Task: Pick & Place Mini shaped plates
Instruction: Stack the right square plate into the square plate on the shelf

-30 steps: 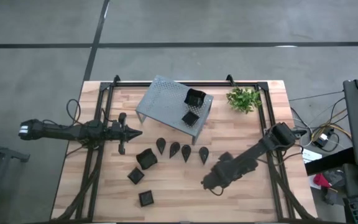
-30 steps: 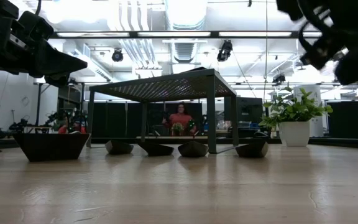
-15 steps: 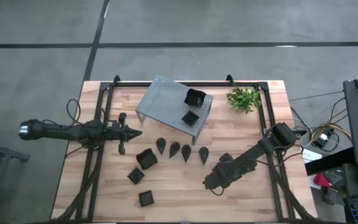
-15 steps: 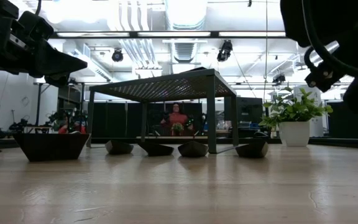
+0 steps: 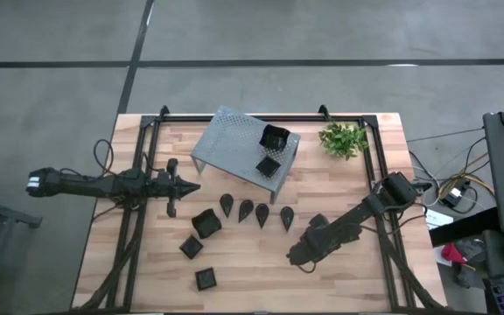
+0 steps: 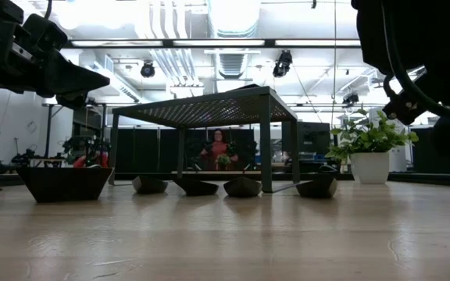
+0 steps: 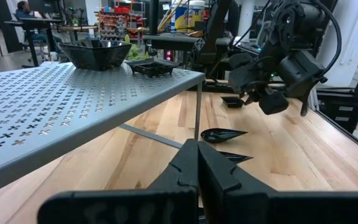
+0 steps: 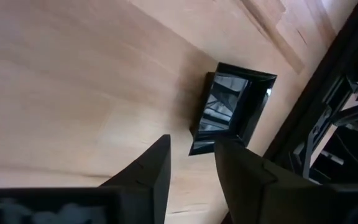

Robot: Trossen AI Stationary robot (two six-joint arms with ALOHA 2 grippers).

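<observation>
While the left claw [image 5: 171, 185] waits pressed together, the right claw [image 8: 190, 163] hovers spread beside a square plate [image 8: 232, 107]; next, straddle its rim.

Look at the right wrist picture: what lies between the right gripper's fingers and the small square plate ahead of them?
Only bare wood. In the right wrist view the right gripper has its fingers apart, the small square plate just beyond their tips, nothing lying between.
</observation>
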